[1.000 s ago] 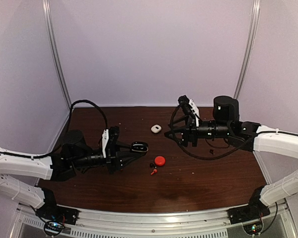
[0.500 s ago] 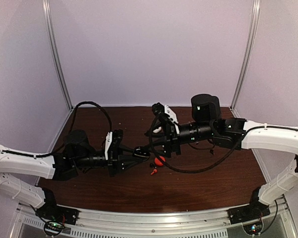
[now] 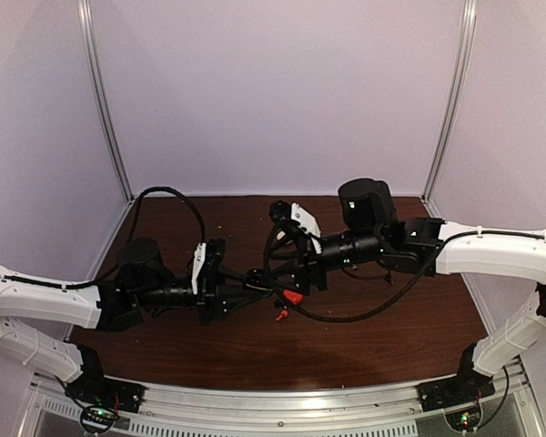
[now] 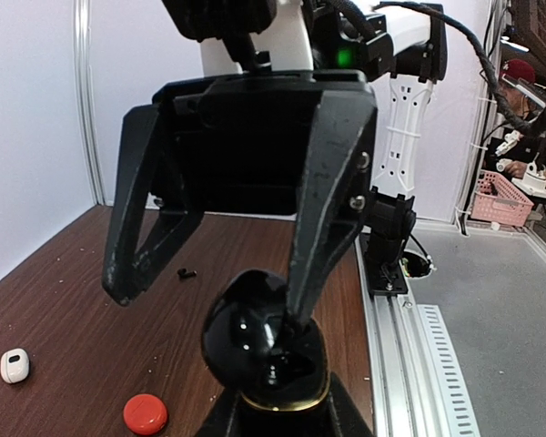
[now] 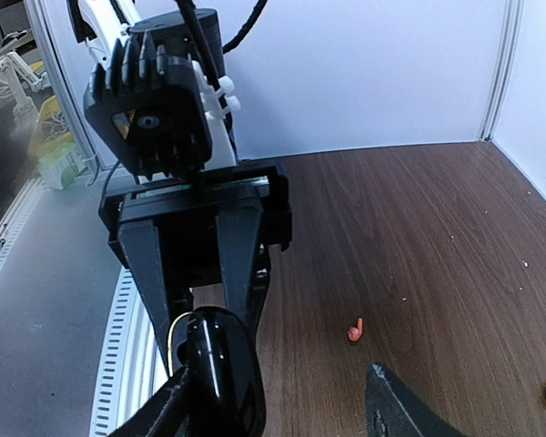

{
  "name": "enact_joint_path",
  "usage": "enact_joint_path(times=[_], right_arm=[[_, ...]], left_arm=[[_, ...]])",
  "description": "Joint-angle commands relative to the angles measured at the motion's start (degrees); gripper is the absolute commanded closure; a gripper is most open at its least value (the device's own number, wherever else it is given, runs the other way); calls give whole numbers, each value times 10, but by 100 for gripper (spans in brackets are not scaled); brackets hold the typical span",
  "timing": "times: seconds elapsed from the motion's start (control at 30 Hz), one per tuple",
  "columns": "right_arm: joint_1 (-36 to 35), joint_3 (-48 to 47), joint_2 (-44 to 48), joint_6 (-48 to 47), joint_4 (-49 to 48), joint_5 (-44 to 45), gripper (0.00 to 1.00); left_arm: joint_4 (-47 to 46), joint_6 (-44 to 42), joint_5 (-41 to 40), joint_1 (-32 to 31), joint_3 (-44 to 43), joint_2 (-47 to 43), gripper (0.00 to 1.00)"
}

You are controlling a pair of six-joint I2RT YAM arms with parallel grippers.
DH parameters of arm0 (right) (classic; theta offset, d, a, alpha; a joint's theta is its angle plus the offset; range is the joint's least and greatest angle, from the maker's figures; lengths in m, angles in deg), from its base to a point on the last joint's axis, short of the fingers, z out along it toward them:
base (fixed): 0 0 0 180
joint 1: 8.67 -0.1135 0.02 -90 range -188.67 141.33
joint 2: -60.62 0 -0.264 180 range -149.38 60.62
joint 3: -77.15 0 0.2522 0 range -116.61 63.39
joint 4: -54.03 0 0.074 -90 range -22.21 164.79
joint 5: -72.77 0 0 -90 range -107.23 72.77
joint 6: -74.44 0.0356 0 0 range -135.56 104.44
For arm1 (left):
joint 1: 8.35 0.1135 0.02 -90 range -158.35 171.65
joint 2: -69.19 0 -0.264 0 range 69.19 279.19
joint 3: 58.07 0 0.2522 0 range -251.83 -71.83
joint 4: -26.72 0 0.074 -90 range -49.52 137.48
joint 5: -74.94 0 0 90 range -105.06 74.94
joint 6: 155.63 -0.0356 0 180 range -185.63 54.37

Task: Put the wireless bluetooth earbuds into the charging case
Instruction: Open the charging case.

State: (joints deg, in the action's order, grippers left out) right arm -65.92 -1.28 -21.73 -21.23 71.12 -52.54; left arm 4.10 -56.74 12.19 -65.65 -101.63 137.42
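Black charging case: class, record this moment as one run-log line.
left end effector: shut on black charging case | right end effector: open, fingers either side of case | red earbud: loose on table

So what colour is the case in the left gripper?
Glossy black charging case, clearest in the left wrist view.

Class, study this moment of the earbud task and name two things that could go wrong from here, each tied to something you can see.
1. One finger of the right pincer sits against the black case gripped by the left pincer; a push might twist it loose.
2. The right arm's slack cable loops close to the red earbud on the table and may sweep it away.
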Motion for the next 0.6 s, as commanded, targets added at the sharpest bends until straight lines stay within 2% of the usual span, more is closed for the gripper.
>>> enact_joint_path(times=[0.0, 0.3, 0.57], right_arm=[[-2, -20, 5, 6, 0, 46, 39], [0, -16, 8, 9, -11, 31, 40], [-1, 1, 41, 16, -53, -42, 32]], left_arm=[[-28, -7, 10, 3, -15, -2, 100], [-27, -7, 6, 3, -12, -5, 100], [-29, 1, -13, 3, -11, -3, 100]])
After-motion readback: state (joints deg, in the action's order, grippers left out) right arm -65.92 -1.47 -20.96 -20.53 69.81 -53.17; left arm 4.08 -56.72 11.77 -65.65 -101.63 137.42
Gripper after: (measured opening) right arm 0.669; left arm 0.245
